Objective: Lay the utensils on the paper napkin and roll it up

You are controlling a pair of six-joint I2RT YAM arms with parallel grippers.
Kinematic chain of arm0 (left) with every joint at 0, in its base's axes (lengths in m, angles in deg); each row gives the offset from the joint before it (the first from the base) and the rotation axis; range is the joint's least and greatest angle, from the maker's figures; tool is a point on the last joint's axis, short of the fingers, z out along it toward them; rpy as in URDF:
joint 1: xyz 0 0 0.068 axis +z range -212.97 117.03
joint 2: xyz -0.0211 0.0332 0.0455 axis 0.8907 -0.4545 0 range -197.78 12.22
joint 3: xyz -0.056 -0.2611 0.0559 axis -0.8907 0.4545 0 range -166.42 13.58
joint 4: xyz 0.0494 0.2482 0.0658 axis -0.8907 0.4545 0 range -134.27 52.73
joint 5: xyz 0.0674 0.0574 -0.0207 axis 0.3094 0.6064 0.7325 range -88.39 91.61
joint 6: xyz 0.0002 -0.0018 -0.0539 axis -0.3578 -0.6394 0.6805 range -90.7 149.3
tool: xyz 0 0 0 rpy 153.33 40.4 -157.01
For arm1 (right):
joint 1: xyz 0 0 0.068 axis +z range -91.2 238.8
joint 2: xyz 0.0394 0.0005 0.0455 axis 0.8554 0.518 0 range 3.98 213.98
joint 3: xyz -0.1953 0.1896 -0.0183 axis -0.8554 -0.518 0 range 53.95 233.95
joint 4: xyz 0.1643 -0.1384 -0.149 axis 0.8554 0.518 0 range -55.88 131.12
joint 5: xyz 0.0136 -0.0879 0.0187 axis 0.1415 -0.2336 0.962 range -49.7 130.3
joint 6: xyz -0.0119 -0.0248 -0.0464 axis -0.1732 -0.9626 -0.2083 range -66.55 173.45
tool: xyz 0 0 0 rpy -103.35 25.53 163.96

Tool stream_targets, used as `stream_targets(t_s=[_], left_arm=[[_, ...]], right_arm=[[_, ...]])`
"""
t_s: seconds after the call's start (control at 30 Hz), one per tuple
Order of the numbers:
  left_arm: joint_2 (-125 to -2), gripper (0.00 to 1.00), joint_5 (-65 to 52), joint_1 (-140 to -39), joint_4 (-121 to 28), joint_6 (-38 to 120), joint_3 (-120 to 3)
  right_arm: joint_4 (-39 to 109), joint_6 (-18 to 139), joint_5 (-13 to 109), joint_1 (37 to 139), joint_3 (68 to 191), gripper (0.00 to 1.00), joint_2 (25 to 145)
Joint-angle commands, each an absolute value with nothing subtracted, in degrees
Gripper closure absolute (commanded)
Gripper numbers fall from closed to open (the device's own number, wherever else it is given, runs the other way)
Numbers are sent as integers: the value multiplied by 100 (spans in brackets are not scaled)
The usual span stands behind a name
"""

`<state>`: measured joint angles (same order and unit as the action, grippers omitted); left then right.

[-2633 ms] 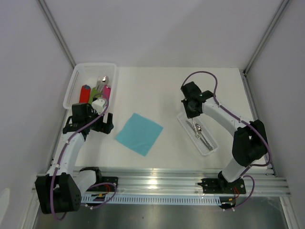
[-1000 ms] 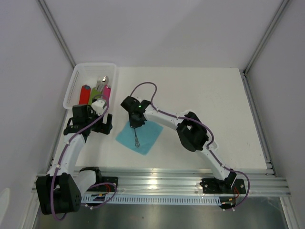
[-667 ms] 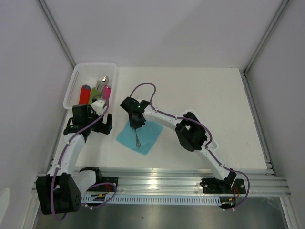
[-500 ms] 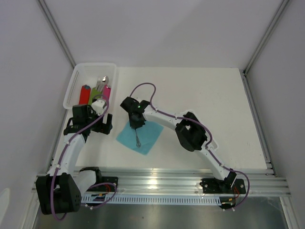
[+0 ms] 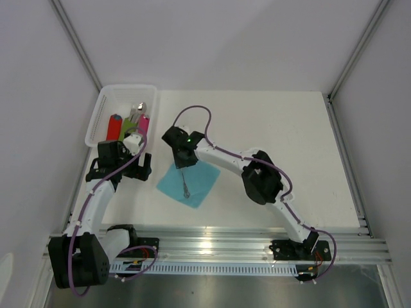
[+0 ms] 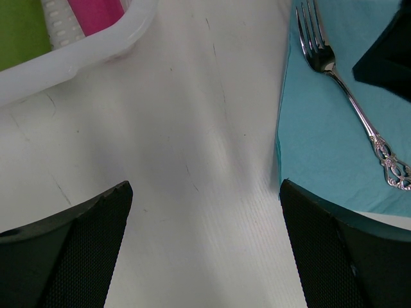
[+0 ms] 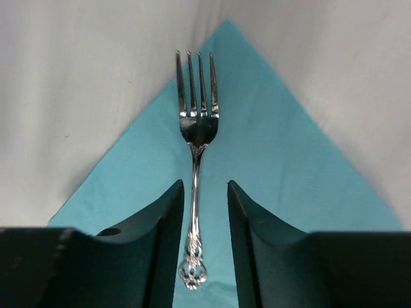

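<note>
Fork (image 7: 196, 141) lies on the paper napkin (image 7: 282, 173), right pincer (image 7: 204, 187) spread astride its handle, left pincer (image 6: 205, 186) spread wide

Bright, even light; soft shadows.

Open for passing: the bare counter (image 5: 289, 122) along the far side and to the right. Barred through the middle by the right arm (image 5: 225, 159), the right claw (image 5: 184, 168) parted either side of the fork (image 7: 198, 128) on the napkin (image 5: 204, 183). Cramped at far left by the white basket (image 5: 95, 122) and the wide-spread left claw (image 6: 205, 189).
</note>
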<state>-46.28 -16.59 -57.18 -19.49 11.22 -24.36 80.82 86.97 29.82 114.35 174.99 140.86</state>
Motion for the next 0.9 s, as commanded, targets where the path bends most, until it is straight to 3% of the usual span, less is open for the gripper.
stream_targets(t_s=[0.0,0.1,0.2,0.27,0.37,0.4,0.53,0.87], left_arm=[[-4606,1,-1703,-5664,-1904,980,-2501],[-4605,0,-1589,-5664,-1790,874,-2501],[-4597,0,-1361,-5673,-1615,821,-2597],[-4588,0,-1177,-5673,-1509,786,-2641],[-4500,0,-1018,-5673,-1403,742,-2685],[-4474,0,-956,-5673,-1377,751,-2685],[-4438,0,-1034,-5673,-1210,856,-2738],[-4368,0,-965,-5673,-1218,883,-2624]], right_arm=[[7904,7889,2142,11558,17473,62,12592],[7806,7465,1553,11470,16534,54,11423],[7911,7445,1349,11005,15225,53,10306],[7938,7551,1855,10593,14113,54,9831],[7816,7656,2746,9644,13115,62,9145],[7763,7691,2808,9328,12581,70,8926],[7341,7692,2984,8895,11716,83,8643],[7130,7516,3081,8438,11328,83,9520]])
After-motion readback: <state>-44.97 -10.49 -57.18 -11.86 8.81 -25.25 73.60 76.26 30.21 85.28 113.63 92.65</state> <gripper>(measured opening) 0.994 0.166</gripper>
